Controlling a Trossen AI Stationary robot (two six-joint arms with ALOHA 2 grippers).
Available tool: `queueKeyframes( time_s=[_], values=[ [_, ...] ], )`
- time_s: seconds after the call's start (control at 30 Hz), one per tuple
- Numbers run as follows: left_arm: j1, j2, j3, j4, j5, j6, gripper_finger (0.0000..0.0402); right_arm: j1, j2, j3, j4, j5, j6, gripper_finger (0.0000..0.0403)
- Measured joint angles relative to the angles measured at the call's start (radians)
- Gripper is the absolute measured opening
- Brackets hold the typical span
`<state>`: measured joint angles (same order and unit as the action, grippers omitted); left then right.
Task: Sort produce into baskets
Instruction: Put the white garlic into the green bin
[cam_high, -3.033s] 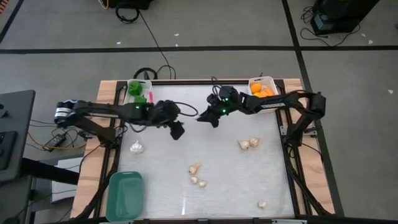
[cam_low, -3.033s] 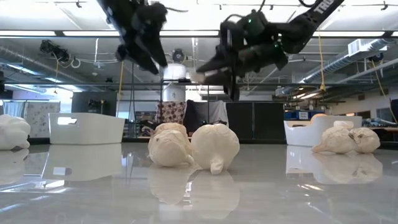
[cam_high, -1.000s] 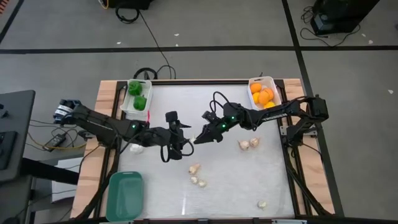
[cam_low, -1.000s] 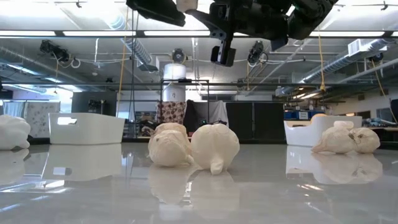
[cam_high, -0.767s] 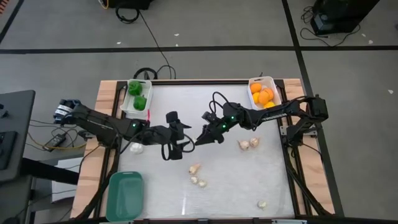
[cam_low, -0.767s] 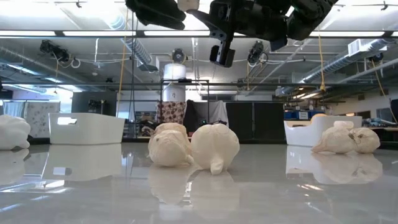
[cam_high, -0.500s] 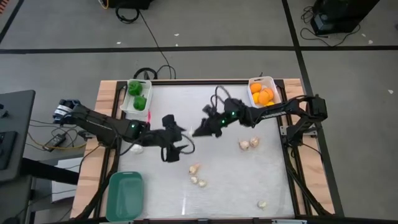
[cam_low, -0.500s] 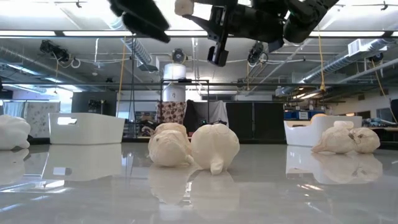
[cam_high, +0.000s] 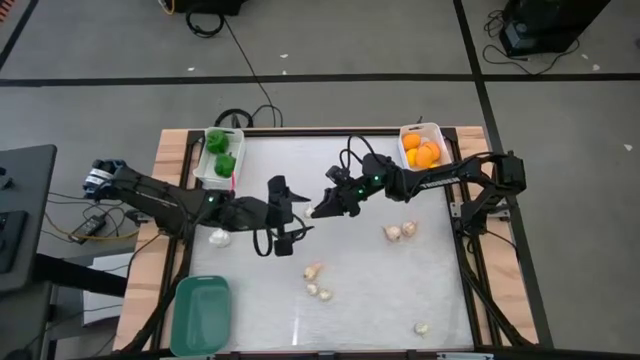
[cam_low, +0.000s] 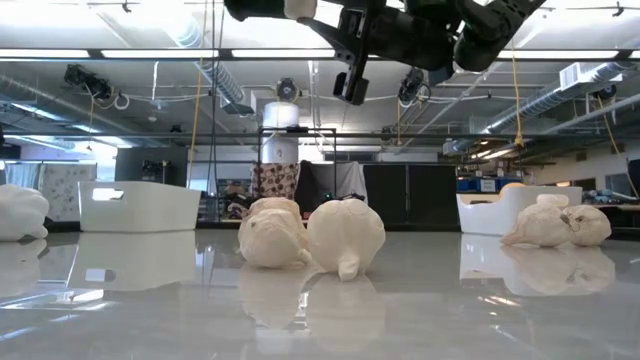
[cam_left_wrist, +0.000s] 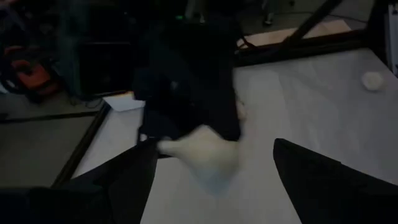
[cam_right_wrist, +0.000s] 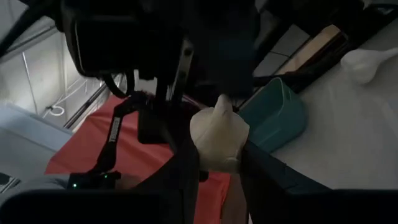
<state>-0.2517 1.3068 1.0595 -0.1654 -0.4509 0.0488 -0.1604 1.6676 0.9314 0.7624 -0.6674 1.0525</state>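
The right gripper (cam_right_wrist: 214, 155) pinches a whitish garlic piece (cam_right_wrist: 217, 134) between its fingers (cam_right_wrist: 186, 168), raised over the table's middle. Facing it from the left, the left gripper (cam_high: 283, 214) stands wide open, holding nothing. Bare tabletop (cam_high: 370, 285) lies below; loose pieces (cam_high: 317, 281) sit nearer. No writing is legible

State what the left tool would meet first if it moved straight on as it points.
Most likely the garlic gripped by the right tool, just ahead of the left tool; depth is unclear.
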Motion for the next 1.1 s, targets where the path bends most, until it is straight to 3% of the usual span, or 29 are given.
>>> queueKeyframes(
  time_s=[0.13, 0.47, 0.77, 0.9, 1.1],
  values=[
    [0.010, 0.001, 0.000, -0.022, 0.013, 0.005, 0.0317, 0.000, 0.000, 0.000, 0.005, -0.003, 0.000, 0.0112],
    [0.040, 0.001, -0.001, 0.011, 0.062, 0.029, 0.0245, 0.001, 0.000, -0.001, 0.007, -0.013, 0.000, 0.0112],
    [0.055, 0.001, -0.001, 0.017, 0.075, 0.028, 0.0204, 0.001, 0.000, -0.002, 0.006, -0.018, 0.018, 0.0113],
    [0.055, 0.001, -0.001, 0.014, 0.071, 0.013, 0.0201, -0.003, 0.000, -0.002, 0.002, 0.001, 0.024, 0.0131],
    [0.059, -0.006, -0.002, -0.043, -0.019, -0.128, 0.0199, -0.061, -0.002, -0.002, -0.016, 0.070, -0.026, 0.0187]
  ],
)
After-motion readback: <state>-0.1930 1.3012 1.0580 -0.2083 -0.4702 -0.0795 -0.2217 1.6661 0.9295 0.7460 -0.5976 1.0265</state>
